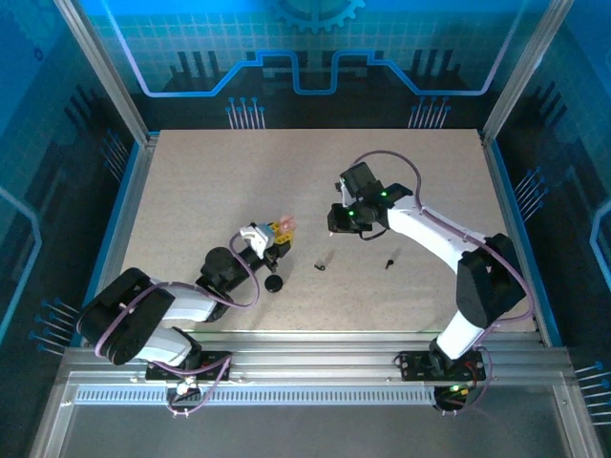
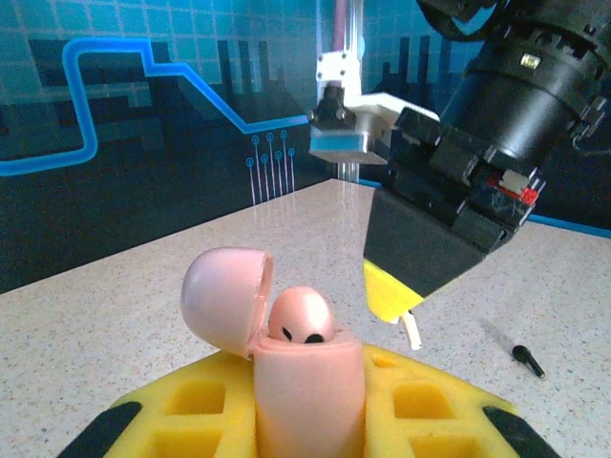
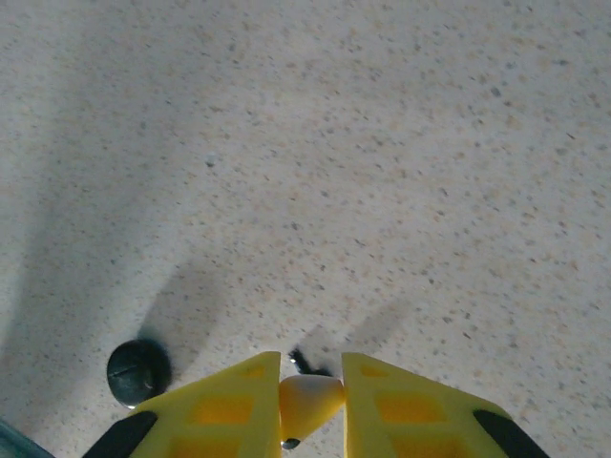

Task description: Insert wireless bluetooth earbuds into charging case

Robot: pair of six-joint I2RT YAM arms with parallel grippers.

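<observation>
My left gripper [image 2: 307, 374] is shut on an open pale pink charging case [image 2: 307, 410], held upright with its lid [image 2: 220, 291] swung back to the left. One pink earbud [image 2: 301, 320] sits in the case. My right gripper [image 3: 310, 380] is shut on the other pale pink earbud [image 3: 310, 401]. In the left wrist view that gripper [image 2: 399, 291] hangs just right of and above the case, the earbud's stem [image 2: 411, 330] pointing down. From above, the left gripper [image 1: 277, 235] and right gripper [image 1: 336, 227] stand close together at mid-table.
A shut round black case [image 1: 274, 283] lies near the left gripper, also seen in the right wrist view [image 3: 138, 370]. Two black earbuds lie loose on the table, one in the middle [image 1: 326, 260] and one further right [image 1: 390, 260]. Frame rails border the table.
</observation>
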